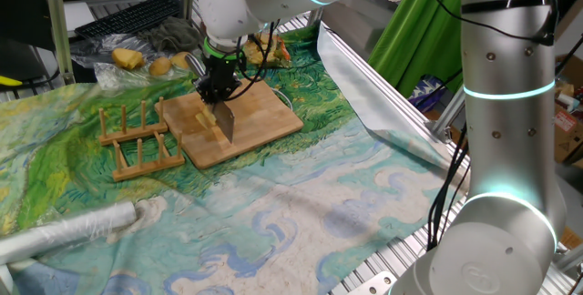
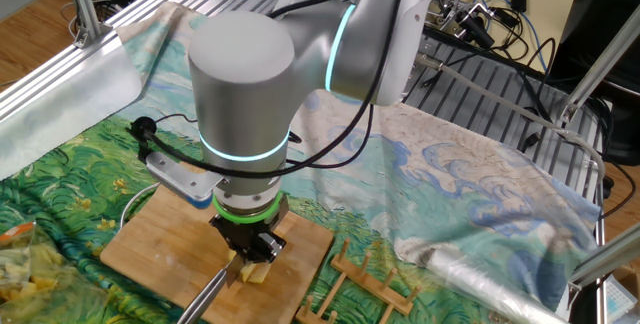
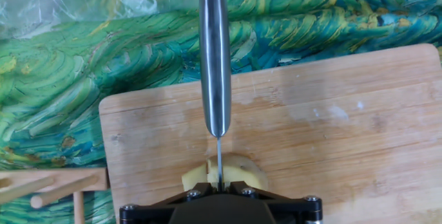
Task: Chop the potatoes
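The gripper (image 1: pixel 217 93) points straight down, its fingers clamped tight on a knife (image 3: pixel 215 58) whose blade cuts into the pale-yellow potato (image 3: pixel 235 171). The potato sits on the wooden cutting board (image 3: pixel 345 134), close to its edge nearest the wooden rack (image 1: pixel 137 140).

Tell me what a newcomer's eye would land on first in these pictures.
First, the gripper, shut on a knife and pointing straight down over the wooden board. In the hand view the blade sits edge-down in a pale-yellow potato near the picture's lower edge. Beside the board a wooden rack stands on the swirling green-and-blue cloth.
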{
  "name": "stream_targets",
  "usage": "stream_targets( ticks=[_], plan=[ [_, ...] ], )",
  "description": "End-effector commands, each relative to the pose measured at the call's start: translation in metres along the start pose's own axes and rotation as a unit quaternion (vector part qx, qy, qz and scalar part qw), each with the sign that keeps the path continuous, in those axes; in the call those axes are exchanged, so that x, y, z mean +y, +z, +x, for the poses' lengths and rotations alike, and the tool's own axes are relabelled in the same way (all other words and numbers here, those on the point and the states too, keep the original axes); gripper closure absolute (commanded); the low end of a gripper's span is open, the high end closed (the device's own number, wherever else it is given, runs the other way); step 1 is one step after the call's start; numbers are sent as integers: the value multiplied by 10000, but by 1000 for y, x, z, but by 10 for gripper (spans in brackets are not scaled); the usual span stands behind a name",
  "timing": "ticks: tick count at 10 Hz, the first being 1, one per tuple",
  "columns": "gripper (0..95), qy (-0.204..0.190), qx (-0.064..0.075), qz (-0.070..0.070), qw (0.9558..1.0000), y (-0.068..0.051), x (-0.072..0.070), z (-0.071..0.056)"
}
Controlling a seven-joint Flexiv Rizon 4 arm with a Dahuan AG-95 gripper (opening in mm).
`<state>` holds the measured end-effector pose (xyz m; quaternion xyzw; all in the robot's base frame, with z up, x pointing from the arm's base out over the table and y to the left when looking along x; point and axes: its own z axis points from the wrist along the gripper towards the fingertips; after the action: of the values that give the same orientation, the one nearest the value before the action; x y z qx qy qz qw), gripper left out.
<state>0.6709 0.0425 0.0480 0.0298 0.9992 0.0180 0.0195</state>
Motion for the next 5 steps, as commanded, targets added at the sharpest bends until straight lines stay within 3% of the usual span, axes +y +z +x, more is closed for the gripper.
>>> stream_targets(
  ticks=[1,5],
  plan=[
    [950,23,-58,17,10000,-8,-1,2],
    [950,86,-60,30,9999,-23,-4,3]
  ],
)
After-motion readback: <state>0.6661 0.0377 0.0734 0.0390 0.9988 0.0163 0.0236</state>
